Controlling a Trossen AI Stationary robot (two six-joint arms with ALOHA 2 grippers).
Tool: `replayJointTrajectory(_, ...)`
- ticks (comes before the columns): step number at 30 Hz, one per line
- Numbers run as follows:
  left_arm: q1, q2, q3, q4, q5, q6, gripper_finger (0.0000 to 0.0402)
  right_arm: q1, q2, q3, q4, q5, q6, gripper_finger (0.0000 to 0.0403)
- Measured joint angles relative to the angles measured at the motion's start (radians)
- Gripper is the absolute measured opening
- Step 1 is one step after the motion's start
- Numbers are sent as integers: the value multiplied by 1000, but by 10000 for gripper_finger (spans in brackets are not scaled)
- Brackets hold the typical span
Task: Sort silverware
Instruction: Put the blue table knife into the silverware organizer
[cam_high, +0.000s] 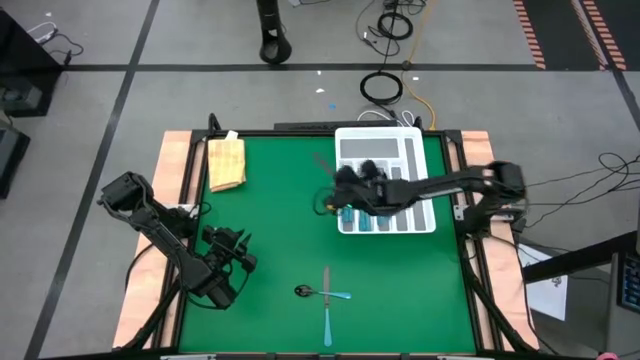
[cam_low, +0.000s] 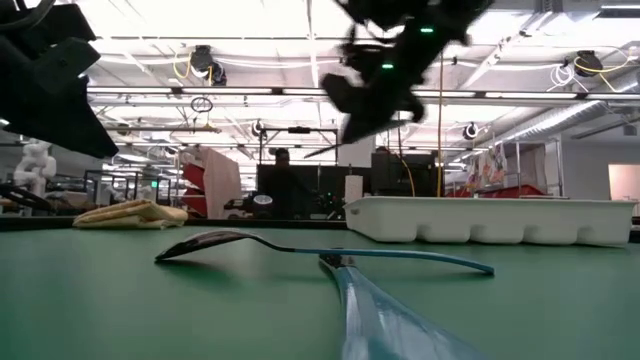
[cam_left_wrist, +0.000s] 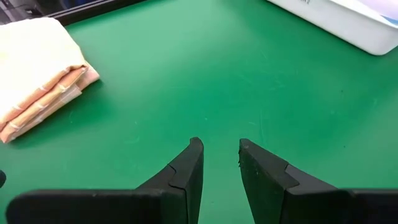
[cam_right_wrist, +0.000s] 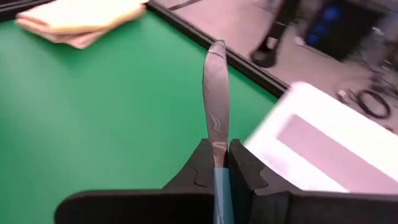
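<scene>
The right gripper (cam_right_wrist: 216, 163) is gripping one knife (cam_right_wrist: 215, 106) by its blue handle, blade pointing forward, hovering over the near-left end of the white tray (cam_high: 419, 152). Two more pieces are lying crossed on the green table (cam_high: 280, 230): a spoon (cam_high: 322, 292) and a second knife (cam_high: 327, 310). The left gripper (cam_left_wrist: 219, 163) is hanging over bare mat, fingers narrowly parted, holding nothing. One folded cloth (cam_high: 226, 162) is sitting at the far-left corner. I can't read any writing.

From where I stand, no words, labels, brands or numbers can be read on anything here; distant signs in the room are too small to read
</scene>
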Motion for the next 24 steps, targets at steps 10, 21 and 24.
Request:
replayJointTrajectory(10,0,0,0,-3,-14,47,109,90,-192,-320,-20,223,428,0)
replayJointTrajectory(21,0,0,0,3,-17,46,109,111,-151,-369,-125,320,815,0)
replayJointTrajectory(24,0,0,0,3,-17,46,109,121,-130,-370,-134,337,868,0)
